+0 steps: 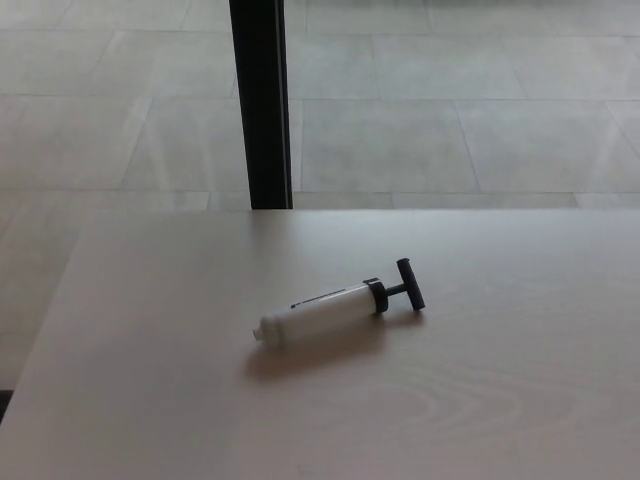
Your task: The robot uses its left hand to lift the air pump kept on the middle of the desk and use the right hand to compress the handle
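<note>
A small air pump (325, 311) lies on its side near the middle of the pale wooden desk (150, 380). Its white barrel points left and slightly toward me. Its black T-handle (409, 284) sticks out at the right end, with a short stretch of rod showing. Neither of my hands nor any part of my arms shows in the head view.
A black vertical post (260, 100) stands behind the desk's far edge, left of centre. Beyond it is a tiled floor (450, 110). The desk's left edge runs diagonally down toward the lower left corner.
</note>
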